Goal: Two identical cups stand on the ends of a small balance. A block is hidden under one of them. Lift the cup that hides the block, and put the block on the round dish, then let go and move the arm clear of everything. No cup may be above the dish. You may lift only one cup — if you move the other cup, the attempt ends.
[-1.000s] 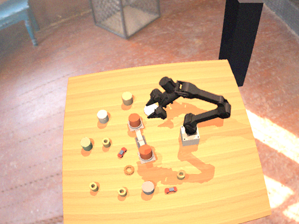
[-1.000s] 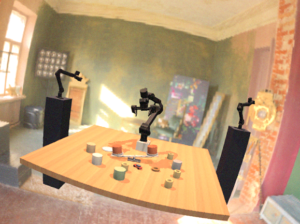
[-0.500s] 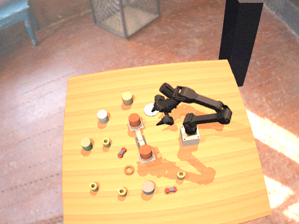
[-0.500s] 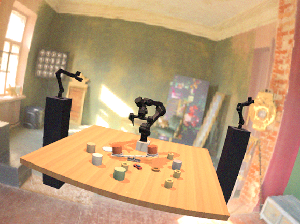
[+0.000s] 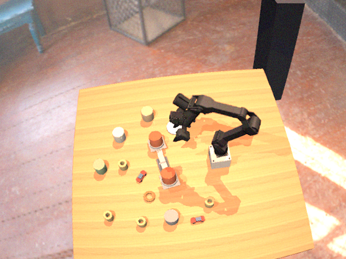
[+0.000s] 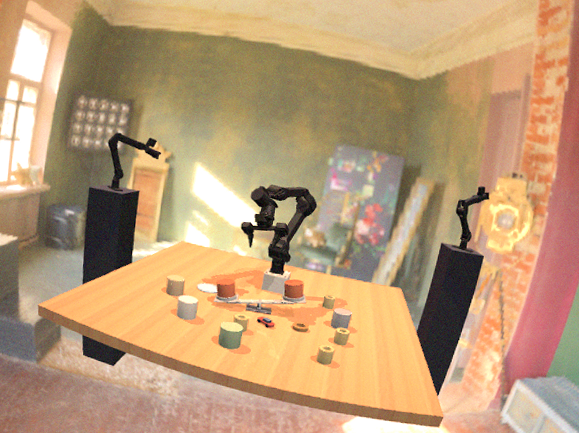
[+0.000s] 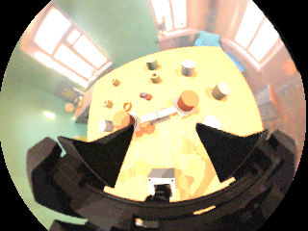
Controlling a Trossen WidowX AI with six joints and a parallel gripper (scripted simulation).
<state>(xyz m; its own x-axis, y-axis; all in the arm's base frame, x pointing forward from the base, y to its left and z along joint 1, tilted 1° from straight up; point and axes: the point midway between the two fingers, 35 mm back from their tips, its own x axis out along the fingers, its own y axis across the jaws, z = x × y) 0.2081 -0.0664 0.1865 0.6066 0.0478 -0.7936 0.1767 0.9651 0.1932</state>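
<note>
An orange-red cup [image 5: 155,139] [image 6: 226,289] [image 7: 188,100] stands upright on the dish-side end of the balance [image 5: 162,162] [image 7: 159,115]. The identical cup [image 5: 168,176] [image 6: 293,290] [image 7: 122,119] stands upright on the other end. In the exterior view the beam slants, and the dish-side end appears lower. No block is visible. The white round dish [image 5: 170,128] [image 6: 206,287] [image 7: 212,121] lies beside the dish-side cup and looks empty, though the arm partly hides it. My gripper [image 5: 174,132] [image 6: 266,239] [image 7: 166,126] is open and empty, fingers pointing down, high above the table near the dish.
A tan cylinder [image 5: 147,114] [image 6: 175,285] and a white cylinder [image 5: 119,134] [image 6: 186,307] stand beyond the dish-side cup. A green cylinder [image 5: 100,166] [image 6: 230,334], a grey cylinder [image 5: 171,217], several small hollow cylinders, an orange ring [image 5: 145,196] and two red toy cars lie around the balance.
</note>
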